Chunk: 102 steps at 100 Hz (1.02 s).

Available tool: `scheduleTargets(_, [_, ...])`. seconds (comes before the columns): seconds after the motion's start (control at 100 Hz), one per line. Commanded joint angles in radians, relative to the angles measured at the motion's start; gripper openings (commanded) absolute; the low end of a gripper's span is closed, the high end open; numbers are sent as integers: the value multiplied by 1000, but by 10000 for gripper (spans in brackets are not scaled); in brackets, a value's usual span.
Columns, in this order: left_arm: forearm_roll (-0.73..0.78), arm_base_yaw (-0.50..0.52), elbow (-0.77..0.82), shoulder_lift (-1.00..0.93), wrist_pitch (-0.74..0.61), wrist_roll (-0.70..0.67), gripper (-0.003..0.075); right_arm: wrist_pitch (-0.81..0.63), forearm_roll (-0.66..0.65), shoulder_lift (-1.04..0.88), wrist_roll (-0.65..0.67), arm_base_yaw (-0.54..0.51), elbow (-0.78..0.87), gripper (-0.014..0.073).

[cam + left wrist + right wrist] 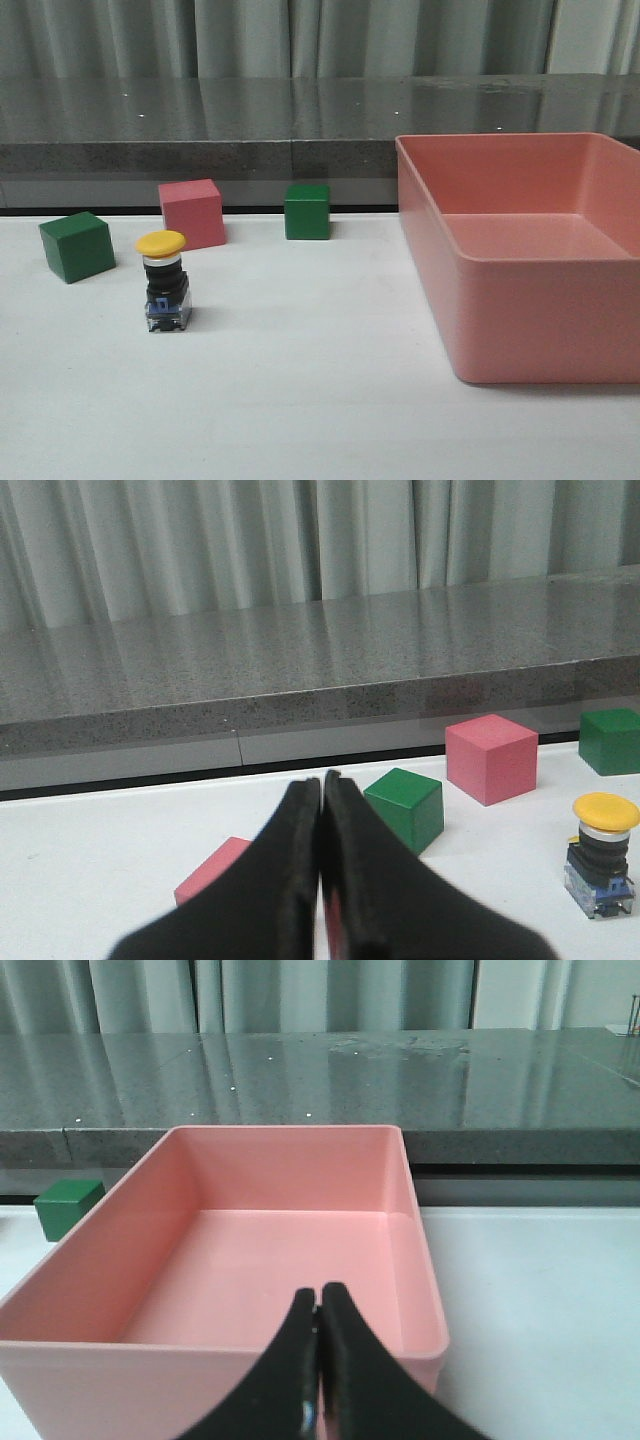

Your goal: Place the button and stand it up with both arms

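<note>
The button [165, 281] stands upright on the white table at the left, yellow cap up, clear-and-blue base down. It also shows in the left wrist view [601, 852], off to the side of my left gripper [322, 782], which is shut and empty, well short of it. My right gripper [319, 1295] is shut and empty, in front of the near wall of the pink bin [230, 1355]. Neither arm shows in the front view.
A large empty pink bin [520, 315] fills the right side. Behind the button stand a green cube [76, 246], a pink cube [191, 213] and another green cube [307, 211]. A flat pink block [212, 871] lies by the left fingers. A grey ledge runs along the back.
</note>
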Motion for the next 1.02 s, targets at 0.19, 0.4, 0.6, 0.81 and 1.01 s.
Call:
scheduleTargets(0.19, [-1,3,30,-32,-82,-11,-19,-118,-16,-38,11,17,33,-57])
scheduleTargets(0.4, [-1,3,30,-32,-82,-11,-19,-118,-16,-38,11,17,33,-57])
scheduleTargets(0.6, [-1,3,30,-32,-82,-11,-19,-118,-16,-38,11,17,33,-57])
scheduleTargets(0.81, [-1,3,30,-32,-82,-11,-19,-118,-16,-38,11,17,33,-57])
scheduleTargets(1.01, [-1,3,30,-32,-82,-11,-19,-118,-16,-38,11,17,33,-57])
